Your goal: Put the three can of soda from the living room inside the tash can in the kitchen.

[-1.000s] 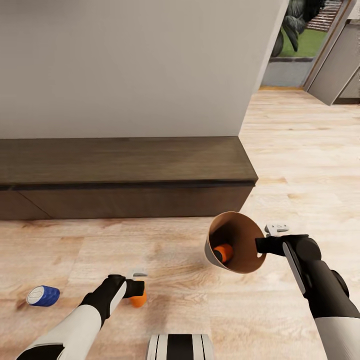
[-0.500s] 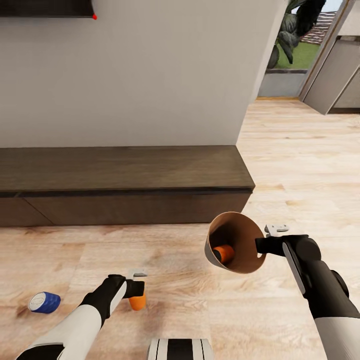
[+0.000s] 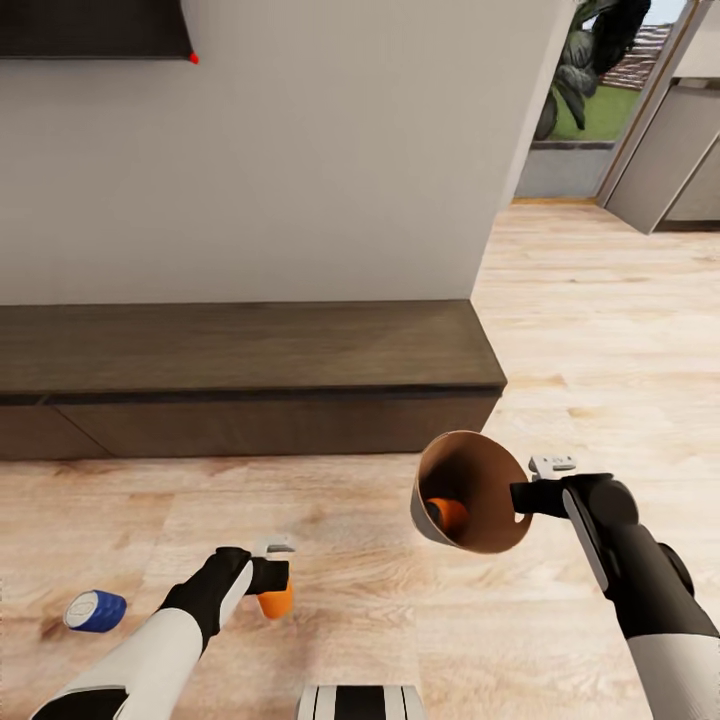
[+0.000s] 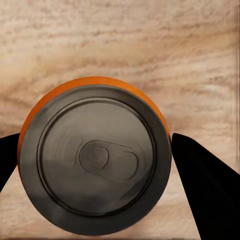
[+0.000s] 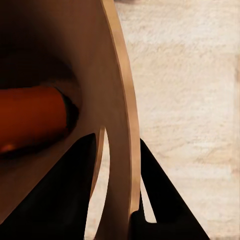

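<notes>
My left gripper (image 3: 274, 578) is shut on an upright orange can of soda (image 3: 275, 598) held over the wood floor; in the left wrist view its dark silvery top (image 4: 97, 157) sits between the two black fingers (image 4: 207, 187). My right gripper (image 3: 520, 496) is shut on the rim of the tash can (image 3: 470, 488), which is roughly upright in the air with its coppery mouth facing up. A second orange can (image 3: 446, 514) lies inside it, also seen in the right wrist view (image 5: 30, 120). The blue can (image 3: 96, 611) lies on its side on the floor at the far left.
A long dark wooden bench (image 3: 240, 375) runs along the grey wall ahead, under the corner of a black wall screen (image 3: 95, 28). To the right, pale plank floor (image 3: 610, 330) leads to a doorway with greenery (image 3: 590, 70).
The head view has tilted up, so the bench and floor sit lower and the screen corner shows. The orange can in my left gripper now stands upright, lifted a little. The tash can stays held.
</notes>
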You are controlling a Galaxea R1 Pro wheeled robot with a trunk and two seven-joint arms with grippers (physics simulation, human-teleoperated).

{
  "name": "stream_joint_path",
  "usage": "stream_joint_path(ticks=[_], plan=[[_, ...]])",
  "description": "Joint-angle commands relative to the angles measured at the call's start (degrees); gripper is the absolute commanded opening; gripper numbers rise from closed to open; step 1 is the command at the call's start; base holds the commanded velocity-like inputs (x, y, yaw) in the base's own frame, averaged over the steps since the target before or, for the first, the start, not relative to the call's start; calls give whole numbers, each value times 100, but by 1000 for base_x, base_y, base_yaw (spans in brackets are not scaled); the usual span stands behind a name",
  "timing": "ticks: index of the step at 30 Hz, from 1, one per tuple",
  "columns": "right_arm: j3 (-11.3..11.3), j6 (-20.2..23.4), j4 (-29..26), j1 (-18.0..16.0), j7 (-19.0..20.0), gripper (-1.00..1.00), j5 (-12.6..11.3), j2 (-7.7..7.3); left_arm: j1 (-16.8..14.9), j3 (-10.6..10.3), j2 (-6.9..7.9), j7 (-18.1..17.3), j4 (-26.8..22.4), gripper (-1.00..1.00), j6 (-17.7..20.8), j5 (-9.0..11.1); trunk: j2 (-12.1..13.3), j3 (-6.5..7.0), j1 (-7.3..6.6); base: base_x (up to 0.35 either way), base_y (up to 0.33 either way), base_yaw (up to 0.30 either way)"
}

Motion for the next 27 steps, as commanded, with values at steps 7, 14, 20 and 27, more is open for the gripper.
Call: stream_joint_path(ticks=[7,14,20,27], plan=[[133,9,545,-2,11,-100,-123,1,25,-11,38,-263,-482,-100,211,3,282,127,-155,0,0,0],[283,9,731,-2,6,-100,-121,39,46,-16,67,-765,-1443,-100,686,4,563,252,-308,0,0,0],[375,9,805,-2,9,-100,-123,59,73,-19,70,-1596,-3400,-100,2118,5,803,360,-440,0,0,0],[726,9,1055,-2,-4,-100,-121,77,288,-41,77,-2163,-5524,-100,3093,-32,1084,486,-594,0,0,0]])
